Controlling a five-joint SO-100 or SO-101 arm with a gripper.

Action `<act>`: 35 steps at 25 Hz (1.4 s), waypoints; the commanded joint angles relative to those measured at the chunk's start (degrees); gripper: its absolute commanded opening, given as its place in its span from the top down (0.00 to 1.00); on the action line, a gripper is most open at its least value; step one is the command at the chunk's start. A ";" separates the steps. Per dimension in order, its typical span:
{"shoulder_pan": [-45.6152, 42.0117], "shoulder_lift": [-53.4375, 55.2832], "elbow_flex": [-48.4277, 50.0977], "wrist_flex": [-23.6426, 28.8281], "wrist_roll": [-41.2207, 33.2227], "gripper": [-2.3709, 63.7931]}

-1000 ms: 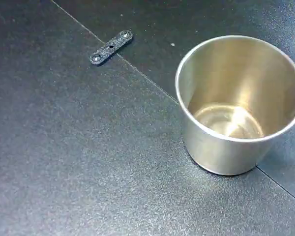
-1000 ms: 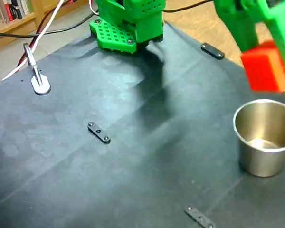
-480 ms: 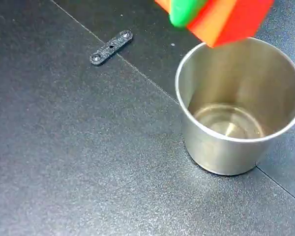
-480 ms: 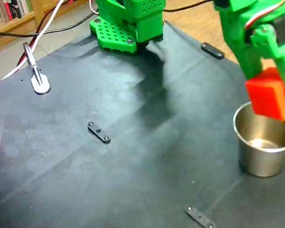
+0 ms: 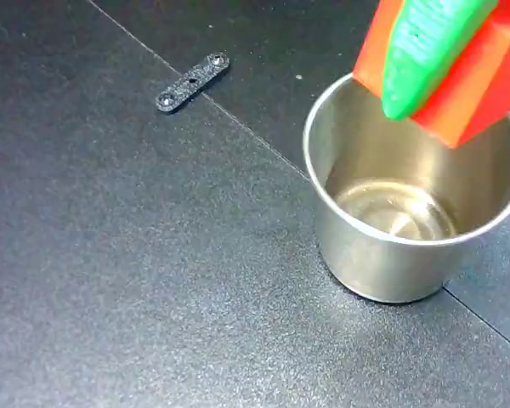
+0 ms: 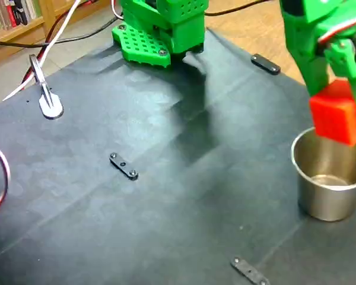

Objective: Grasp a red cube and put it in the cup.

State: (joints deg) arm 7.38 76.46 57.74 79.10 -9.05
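The shiny steel cup (image 5: 382,263) stands upright on the black mat, and its inside holds nothing. In the wider fixed view the cup (image 6: 326,199) sits at the right edge. My green gripper (image 6: 339,116) is shut on the red cube (image 6: 334,117), which hangs tilted just above the cup's rim, over its far side. In the close fixed view the red cube (image 5: 480,81) overlaps the cup's mouth from the top, with one green finger (image 5: 425,47) lying across its face. The other finger is hidden behind the cube there.
Small flat black link pieces lie on the mat (image 5: 192,82), (image 6: 124,165), (image 6: 250,271), (image 6: 265,63). The green arm base (image 6: 160,29) stands at the back. A white clamp (image 6: 47,102) is at the left, and a red-white cable loop (image 6: 1,184) shows at the left edge.
The gripper with the red cube came in from the top and moved down over the cup's mouth. A cable loop appeared at the left edge of the wider view.
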 commanded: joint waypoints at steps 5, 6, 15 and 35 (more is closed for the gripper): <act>-0.44 -0.18 -0.26 0.44 0.35 0.97; -0.26 -0.44 -0.26 0.44 0.35 0.97; 0.44 -3.25 -0.97 0.44 0.35 0.97; 0.00 -6.50 -1.32 -0.70 0.18 0.97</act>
State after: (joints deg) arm 7.47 69.52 57.74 78.93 -9.05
